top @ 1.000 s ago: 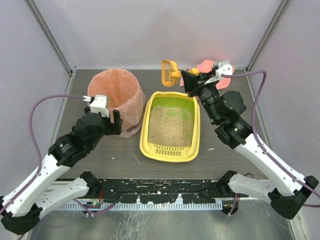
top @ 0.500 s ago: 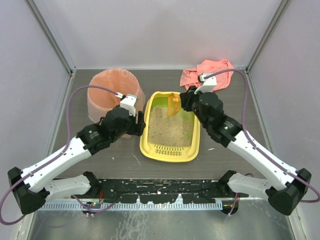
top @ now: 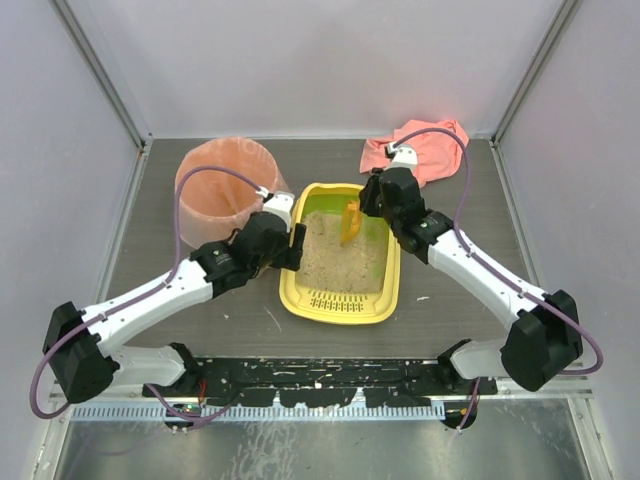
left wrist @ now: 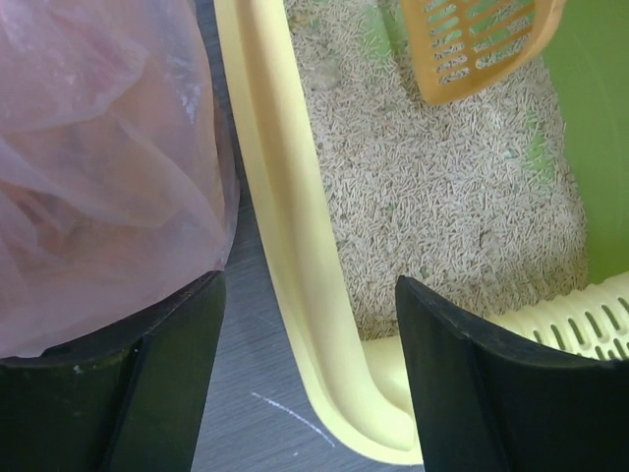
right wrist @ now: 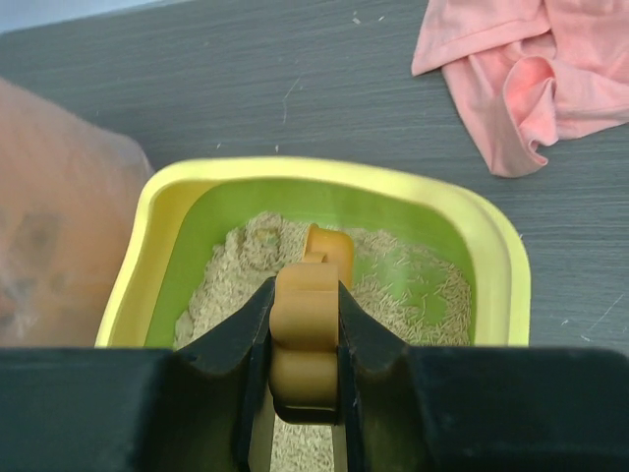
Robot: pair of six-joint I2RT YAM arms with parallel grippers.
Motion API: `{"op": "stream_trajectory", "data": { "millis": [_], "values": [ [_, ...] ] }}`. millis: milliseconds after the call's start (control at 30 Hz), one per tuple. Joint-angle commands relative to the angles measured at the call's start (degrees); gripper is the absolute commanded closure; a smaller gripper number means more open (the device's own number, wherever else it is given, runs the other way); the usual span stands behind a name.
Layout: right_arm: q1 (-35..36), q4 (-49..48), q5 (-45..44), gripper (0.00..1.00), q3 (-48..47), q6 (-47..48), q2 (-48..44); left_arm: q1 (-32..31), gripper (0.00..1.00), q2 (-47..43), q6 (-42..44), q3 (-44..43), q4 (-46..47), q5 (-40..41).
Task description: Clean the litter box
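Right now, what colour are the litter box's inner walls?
Green inner walls, clearest in the right wrist view.

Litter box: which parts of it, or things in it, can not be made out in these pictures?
- Scoop blade: the top edge cuts it off in the left wrist view; its own handle and the right fingers hide it in the right wrist view.
- Litter box grate: the right fingers cover it in the right wrist view.
- Waste in the litter: too small to tell in the top view.
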State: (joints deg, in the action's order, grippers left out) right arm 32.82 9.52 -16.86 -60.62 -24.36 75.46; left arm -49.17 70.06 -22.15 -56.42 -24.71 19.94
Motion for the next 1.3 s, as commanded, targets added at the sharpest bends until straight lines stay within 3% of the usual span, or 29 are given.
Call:
{"op": "stream_trajectory", "data": {
  "millis": [0,267,533,767,1000,1267],
  "values": [
    [-3.31,-7.69,5.47,0.99,-0.81,-3.90,1.38,0.03,0.30,2.21,-0.80,-1.20,5.97,0.07],
    [-8.25,-12.38,15.05,0.99,-0.20,-8.26,6.68,0.04,0.37,9.08,-0.09,-0.60,7.18,-0.17],
    [-8.22,-11.54,9.64,0.99,-0.06,-6.44,9.60,-0.01,0.45,10.94,0.67,1.02,8.69,-1.30],
    [-7.41,-13.20,13.68,0.99,2.44,-7.62,12.21,0.01,0.53,12.95,3.15,0.74,9.53,-3.94],
    [-5.64,-18.42,18.64,0.99,8.46,-15.39,11.81,0.01,0.58,13.97,4.02,0.46,10.11,-5.71],
    [-0.68,-31.37,16.66,0.99,16.63,-28.56,11.10,0.03,0.63,15.04,4.40,0.17,10.80,-5.95]
  ]
}}
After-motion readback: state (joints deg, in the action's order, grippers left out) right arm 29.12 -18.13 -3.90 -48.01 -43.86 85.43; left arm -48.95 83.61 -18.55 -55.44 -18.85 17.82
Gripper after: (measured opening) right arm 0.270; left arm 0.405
